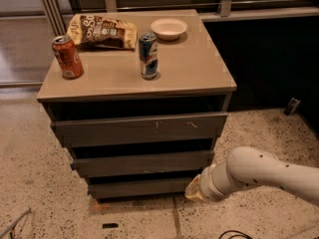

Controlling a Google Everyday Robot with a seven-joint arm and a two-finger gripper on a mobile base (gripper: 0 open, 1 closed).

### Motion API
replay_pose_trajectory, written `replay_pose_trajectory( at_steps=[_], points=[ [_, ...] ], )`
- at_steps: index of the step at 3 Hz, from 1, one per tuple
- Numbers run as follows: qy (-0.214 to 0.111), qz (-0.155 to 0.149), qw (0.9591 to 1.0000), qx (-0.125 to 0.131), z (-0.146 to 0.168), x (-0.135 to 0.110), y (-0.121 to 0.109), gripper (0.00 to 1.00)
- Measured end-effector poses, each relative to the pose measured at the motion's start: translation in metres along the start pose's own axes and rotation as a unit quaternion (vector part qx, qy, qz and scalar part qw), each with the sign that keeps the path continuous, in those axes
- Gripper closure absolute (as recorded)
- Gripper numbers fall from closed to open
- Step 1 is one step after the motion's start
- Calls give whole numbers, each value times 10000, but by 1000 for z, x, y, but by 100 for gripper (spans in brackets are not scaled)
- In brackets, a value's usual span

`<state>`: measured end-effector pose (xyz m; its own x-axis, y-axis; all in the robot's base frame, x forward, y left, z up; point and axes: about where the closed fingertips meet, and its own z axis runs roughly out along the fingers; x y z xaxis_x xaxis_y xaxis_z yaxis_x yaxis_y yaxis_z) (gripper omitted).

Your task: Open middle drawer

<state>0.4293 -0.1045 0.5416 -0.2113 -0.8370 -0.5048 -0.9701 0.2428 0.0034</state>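
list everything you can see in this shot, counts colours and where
soda can: 1, red, cabinet top, left
drink can: 1, blue and silver, cabinet top, centre
snack bag: 1, brown and yellow, rear left of top
bowl: 1, white, rear of top, right of bag
cabinet: 1, tan top, centre of view
top drawer: 1, grey-brown, scratched, widest
middle drawer: 1, grey-brown, plain, below it
bottom drawer: 1, grey-brown, lowest, narrowest
arm: 1, white, lower right
gripper: 1, pale, by the bottom drawer's right end
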Motion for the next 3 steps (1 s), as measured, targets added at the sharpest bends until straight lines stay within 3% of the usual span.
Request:
replay_pose_trajectory(
  at_steps=[1,3],
  points=[
    [2,-2,10000,-3,0,0,0,51],
    [-37,-248,9992,296,46,14,-24,4]
  ],
)
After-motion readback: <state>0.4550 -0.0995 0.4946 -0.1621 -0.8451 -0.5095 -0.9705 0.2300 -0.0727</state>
